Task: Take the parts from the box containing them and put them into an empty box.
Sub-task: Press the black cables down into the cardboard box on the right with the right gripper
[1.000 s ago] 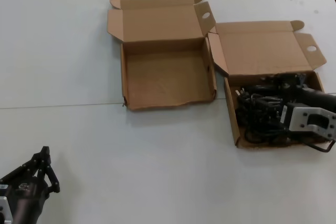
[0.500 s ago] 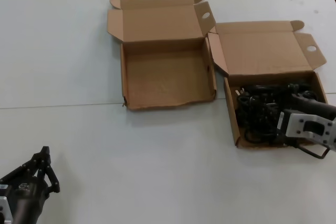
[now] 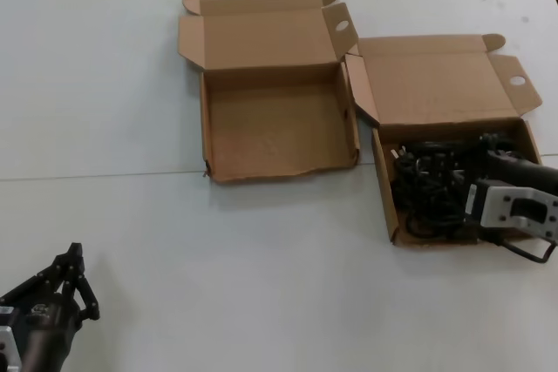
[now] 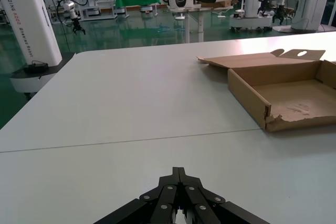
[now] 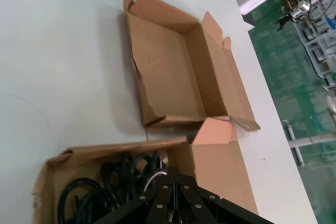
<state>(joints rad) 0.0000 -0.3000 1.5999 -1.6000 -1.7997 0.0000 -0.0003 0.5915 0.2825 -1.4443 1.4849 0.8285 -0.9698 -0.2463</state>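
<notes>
Head view: white tabletop [image 3: 131, 84] with a thin seam running 9 to 3 o'clock. Ragged-rimmed empty box [image 3: 277, 132] at 12 o'clock, lid folded back toward 12. Straight-rimmed box of cords [image 3: 384, 189] just beside it at 3 o'clock, lid likewise up. Black power cords [image 3: 427, 185] piled inside in a tangle, loops overlapping, no single long axis readable. Right hand [image 3: 488, 150] above the cords at that box's 3 o'clock side; spread of its fingers impossible to tell here. Left hand [image 3: 74, 272] parked at 7 o'clock above bare tabletop, fingertips pressed together, holding nothing.

Left wrist view: workshop floor in green, other white robots beyond the tabletop edge; empty box [image 4: 283, 95] far off; left hand [image 4: 178, 171] closed to a point.

Right wrist view: both boxes below, coiled cords [image 5: 105, 182] directly under the right hand [image 5: 172, 172], whose tips meet.
</notes>
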